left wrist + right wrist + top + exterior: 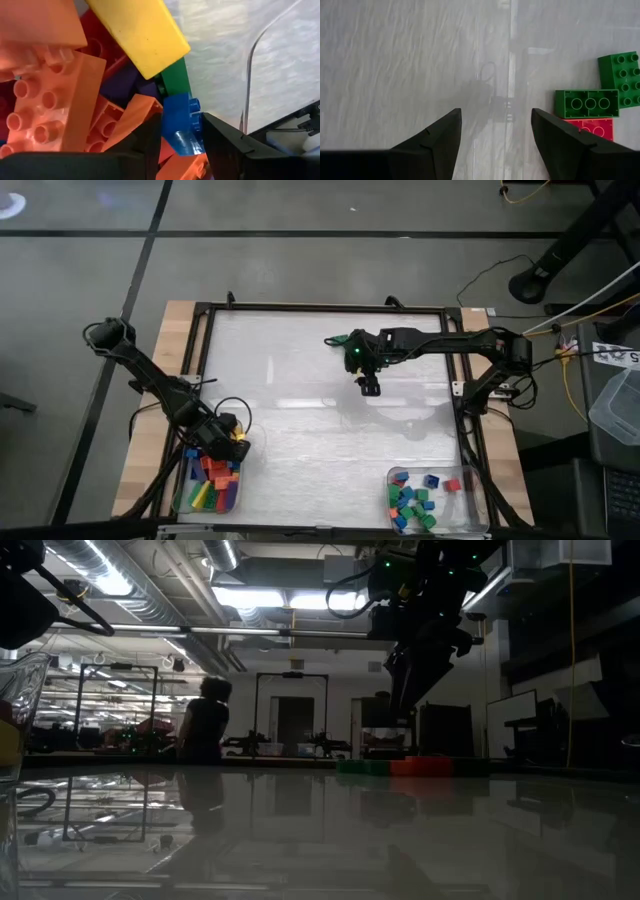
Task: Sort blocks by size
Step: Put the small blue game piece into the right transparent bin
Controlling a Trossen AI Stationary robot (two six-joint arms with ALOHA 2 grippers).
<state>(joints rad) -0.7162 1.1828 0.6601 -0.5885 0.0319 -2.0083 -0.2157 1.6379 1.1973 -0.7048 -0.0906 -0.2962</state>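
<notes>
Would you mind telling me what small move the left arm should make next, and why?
Probably open its fingers and lift clear. The left gripper is down in the left tray among the long blocks, its fingers either side of a blue block that already lies on that pile. The right gripper hangs open and empty over the table.

From table height, my right arm (425,635) hangs down from above as a dark shape against the ceiling lights, its gripper (398,705) above the far part of the tabletop (320,840). I cannot tell how the fingers stand. Just below and to the side, a low row of green and red blocks (405,767) lies on the glossy surface. At the picture's left edge stands a clear tray wall (22,710). Behind, a person (205,720) stands in the room.
</notes>
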